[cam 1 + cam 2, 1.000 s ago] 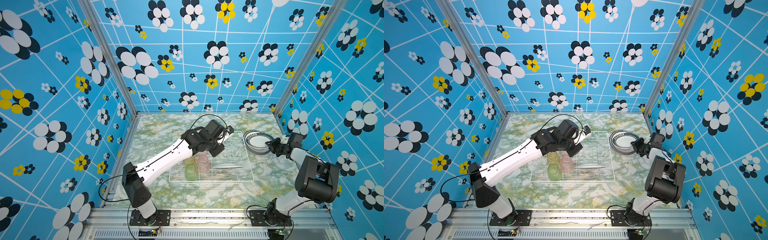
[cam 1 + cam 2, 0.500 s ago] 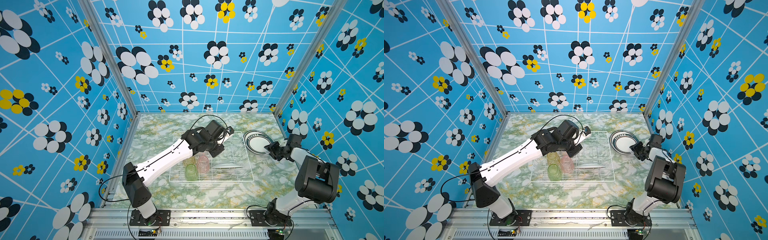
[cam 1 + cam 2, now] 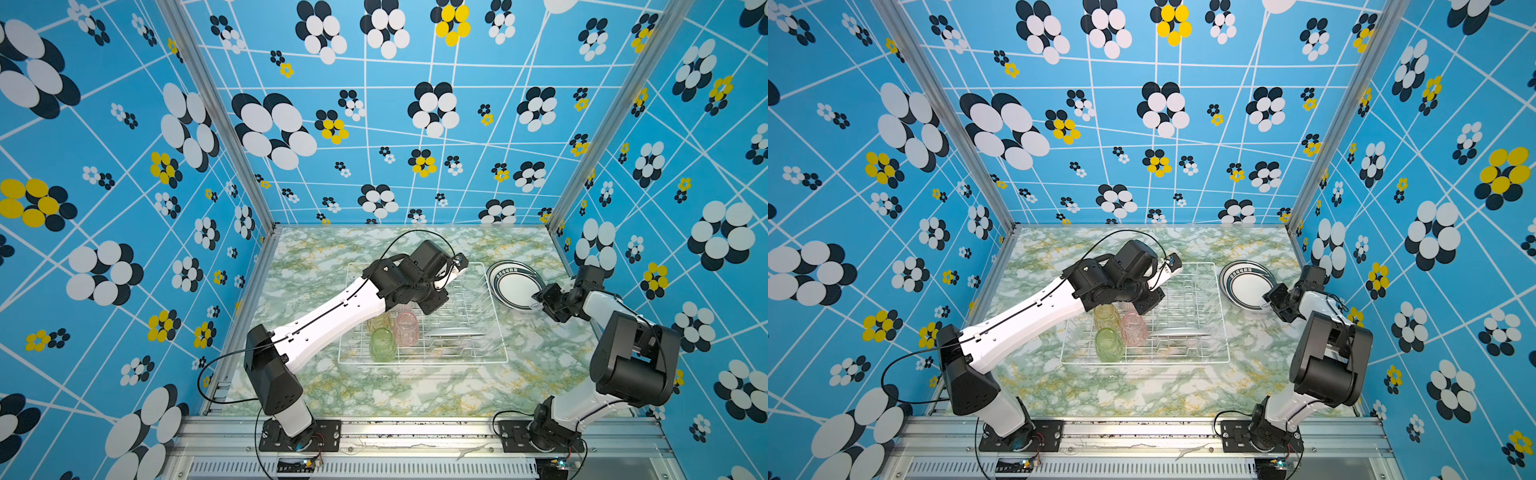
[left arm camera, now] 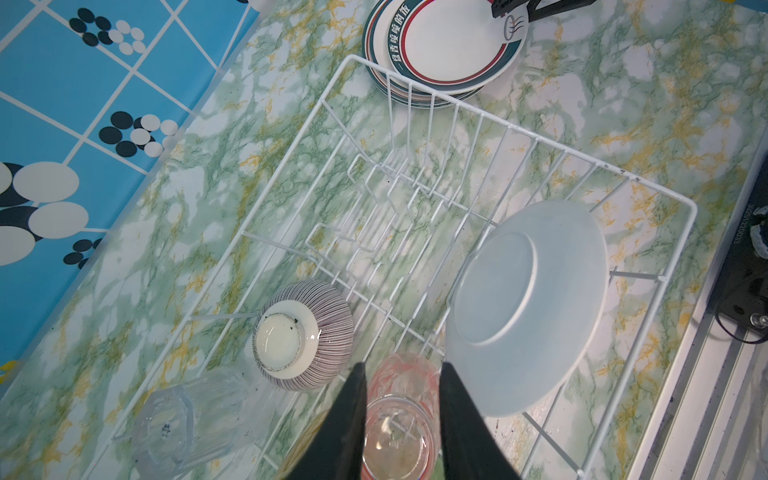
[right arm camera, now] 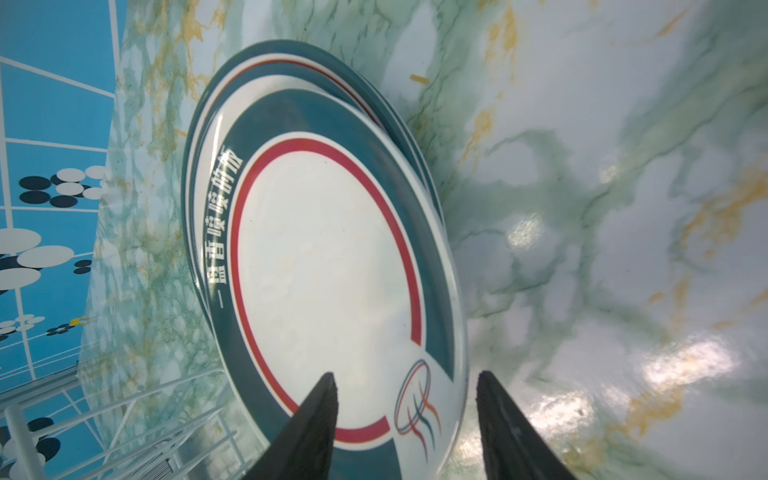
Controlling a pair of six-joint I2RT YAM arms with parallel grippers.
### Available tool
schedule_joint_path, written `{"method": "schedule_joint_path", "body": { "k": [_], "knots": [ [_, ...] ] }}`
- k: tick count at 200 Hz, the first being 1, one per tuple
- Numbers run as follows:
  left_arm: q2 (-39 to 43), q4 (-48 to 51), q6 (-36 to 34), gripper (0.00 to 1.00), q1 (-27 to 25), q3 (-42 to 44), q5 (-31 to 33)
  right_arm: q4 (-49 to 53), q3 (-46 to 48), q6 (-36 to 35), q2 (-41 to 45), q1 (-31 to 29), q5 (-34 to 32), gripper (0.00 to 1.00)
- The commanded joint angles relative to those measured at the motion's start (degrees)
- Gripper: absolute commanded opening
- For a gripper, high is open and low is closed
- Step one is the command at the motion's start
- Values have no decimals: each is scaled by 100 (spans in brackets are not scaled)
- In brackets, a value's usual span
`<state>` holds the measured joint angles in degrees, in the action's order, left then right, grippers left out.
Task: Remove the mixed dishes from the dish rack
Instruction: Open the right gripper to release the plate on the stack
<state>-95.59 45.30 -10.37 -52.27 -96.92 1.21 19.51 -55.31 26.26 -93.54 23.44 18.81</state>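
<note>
Looking across both top views, we find the left gripper reaching over the dish rack and down toward the pink tumbler. That tumbler stands in the rack's near-left part, just beside the amber tumbler and the green tumbler. The left arm is plainly the nearer one. The right gripper sits outside the rack, at the near edge of the plate stack on the counter. A white plate leans in the prongs just right of the pink tumbler.

In the left wrist view, the gripper's two dark fingers flank the pink tumbler and are still well above it, so we judge it not gripped. Its long axis is upright, roughly in line with the gripper's reach, so we expect the lift to go straight up. Room is tight: the upturned striped bowl is near on one side, the white plate's rim just beside on the other. The clear tumbler stands by the rack's corner. Above the bare prongs beyond, there is free space.

In the right wrist view, the right gripper has its jaws apart and holds nothing. One finger hangs over the top plate's face, the other beyond its rim over bare counter. The plate stack lies flat, with open counter beside it.
</note>
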Motion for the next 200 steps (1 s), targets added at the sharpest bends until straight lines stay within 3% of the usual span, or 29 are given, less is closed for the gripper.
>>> {"method": "schedule_joint_path", "body": {
  "k": [1, 65, 200],
  "knots": [
    [-135, 110, -94, 32, -31, 29, 139, 409, -291, -279, -44, -143, -501, 59],
    [-109, 126, -193, 31, -29, 189, 262, 869, -786, -446, -407, -589, -1288, 67],
    [137, 119, -246, 31, -29, 491, 294, 1180, -1451, -394, -1018, -990, -1551, 71]
  ]
}}
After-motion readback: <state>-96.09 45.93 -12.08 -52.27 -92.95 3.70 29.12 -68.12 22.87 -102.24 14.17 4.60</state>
